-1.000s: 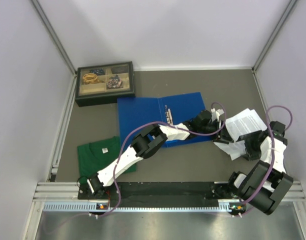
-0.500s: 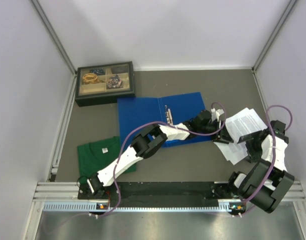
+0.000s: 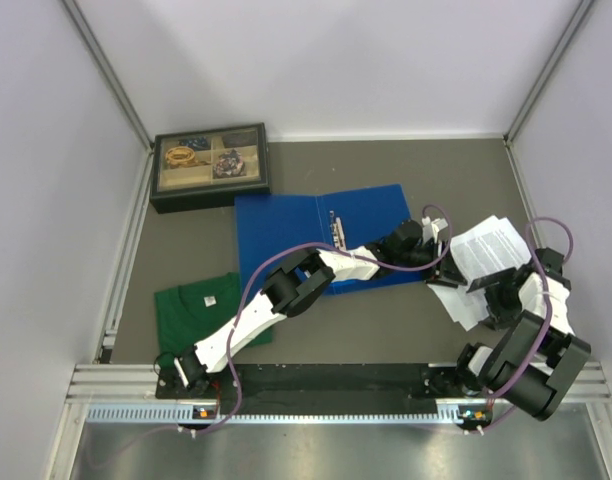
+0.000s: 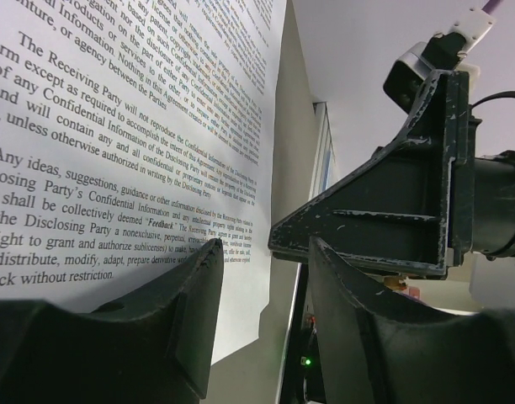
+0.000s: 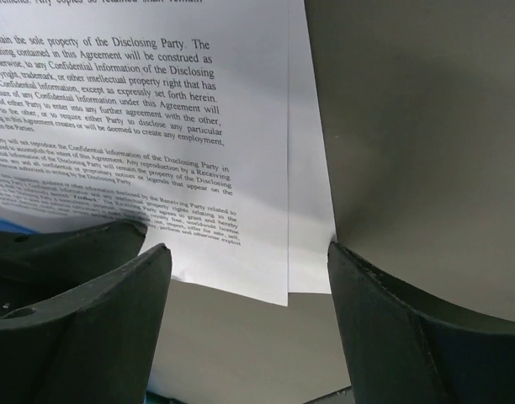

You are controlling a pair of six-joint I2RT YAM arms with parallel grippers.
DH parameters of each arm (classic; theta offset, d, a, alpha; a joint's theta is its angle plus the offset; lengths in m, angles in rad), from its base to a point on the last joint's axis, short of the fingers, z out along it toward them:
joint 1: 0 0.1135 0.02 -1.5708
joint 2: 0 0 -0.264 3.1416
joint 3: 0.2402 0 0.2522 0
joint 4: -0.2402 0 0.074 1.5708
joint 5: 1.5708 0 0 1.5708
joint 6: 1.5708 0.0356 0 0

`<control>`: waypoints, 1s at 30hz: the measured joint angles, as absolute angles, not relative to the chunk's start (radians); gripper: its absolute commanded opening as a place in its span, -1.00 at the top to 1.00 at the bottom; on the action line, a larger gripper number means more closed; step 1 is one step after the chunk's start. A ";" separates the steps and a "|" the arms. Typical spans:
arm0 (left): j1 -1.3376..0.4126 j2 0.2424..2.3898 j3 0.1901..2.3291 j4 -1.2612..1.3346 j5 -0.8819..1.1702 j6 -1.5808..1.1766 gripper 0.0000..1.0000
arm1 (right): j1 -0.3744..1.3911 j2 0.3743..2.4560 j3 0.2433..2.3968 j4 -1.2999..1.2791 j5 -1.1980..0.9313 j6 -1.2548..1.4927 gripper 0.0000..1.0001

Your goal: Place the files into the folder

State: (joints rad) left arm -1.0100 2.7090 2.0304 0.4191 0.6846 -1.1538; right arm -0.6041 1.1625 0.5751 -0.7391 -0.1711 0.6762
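The left claw (image 4: pixel 266 252) stands part open. Its two fingers have a clear gap, and the lower edge of a printed sheet hangs in that gap without being pinched. The right claw (image 5: pixel 245 252) is spread wider, and the corner of the files (image 3: pixel 491 245) sits between its fingers, also unclamped.

The files are a loose, fanned stack. They lie between the two claws, reaching up and right of the left claw and over the right one. The upper sheets look raised off the counter (image 3: pixel 386 330). From the left wrist, the right claw's black body shows just beyond the sheet's edge, close and facing the left claw.

The folder (image 3: pixel 286 230) lies open and flat behind the left claw, to its left. Its rings (image 3: pixel 336 225) sit along the middle fold. The left arm stretches across the folder's right leaf and covers its lower corner.

Farther left of the folder a green shirt (image 3: pixel 201 310) lies folded. Beyond it a dark box (image 3: pixel 210 165) with compartments holding beaded trinkets touches the folder's far corner.
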 measured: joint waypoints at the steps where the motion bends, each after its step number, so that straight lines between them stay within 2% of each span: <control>1: -1.010 2.709 2.030 0.419 0.685 -1.154 -0.01 | -0.604 1.163 0.569 -0.735 -0.178 0.677 -0.46; 14: -1.010 2.709 2.030 0.419 0.688 -1.154 -0.01 | -0.604 1.186 0.550 -0.672 -0.224 0.728 -0.28; 30: -1.008 2.709 2.030 0.418 0.695 -1.154 0.03 | -0.605 1.166 0.518 -0.606 -0.270 0.786 -0.25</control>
State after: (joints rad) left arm -1.0077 2.7094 2.0304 0.4183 0.6949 -1.1542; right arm -0.6048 1.1656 0.5179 -0.6056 -0.2703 0.7864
